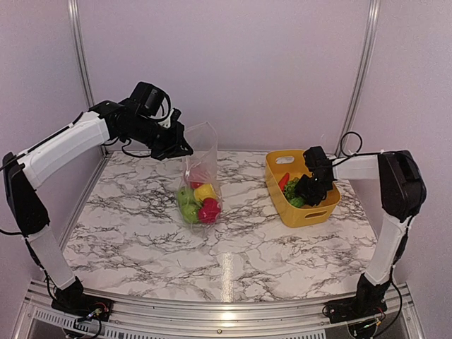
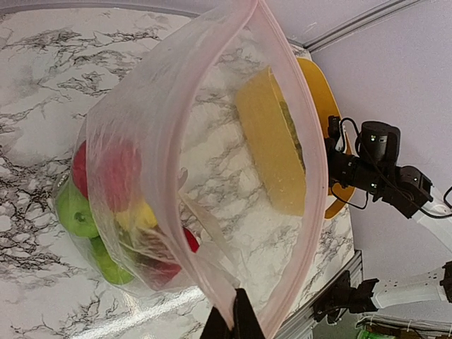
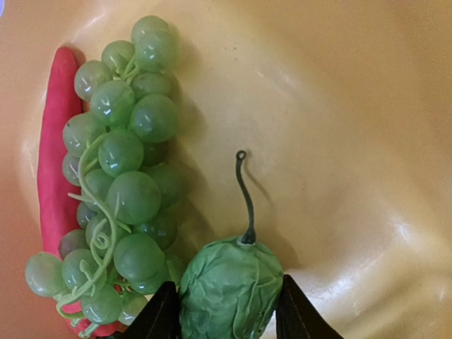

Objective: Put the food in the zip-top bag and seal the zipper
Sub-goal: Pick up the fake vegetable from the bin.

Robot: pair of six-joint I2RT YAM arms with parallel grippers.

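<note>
Zip-top bag (image 1: pixel 203 145) stands upright mid-table, long axis vertical, mouth up and gaping; its bottom, full of red, green and yellow food (image 1: pixel 198 201), rests on the marble table (image 1: pixel 141 233). My left gripper (image 1: pixel 180 150) is clamped tight on the zipper (image 2: pixel 318 162) (rim strip). My right gripper (image 3: pixel 227 311) sits well apart in the yellow basket (image 1: pixel 311 215), jaws flanking a green leafy piece (image 3: pixel 229 289) beside grapes (image 3: pixel 120 176); whether they squeeze it, I cannot tell. Pale walls (image 1: pixel 247 63) stand behind.
</note>
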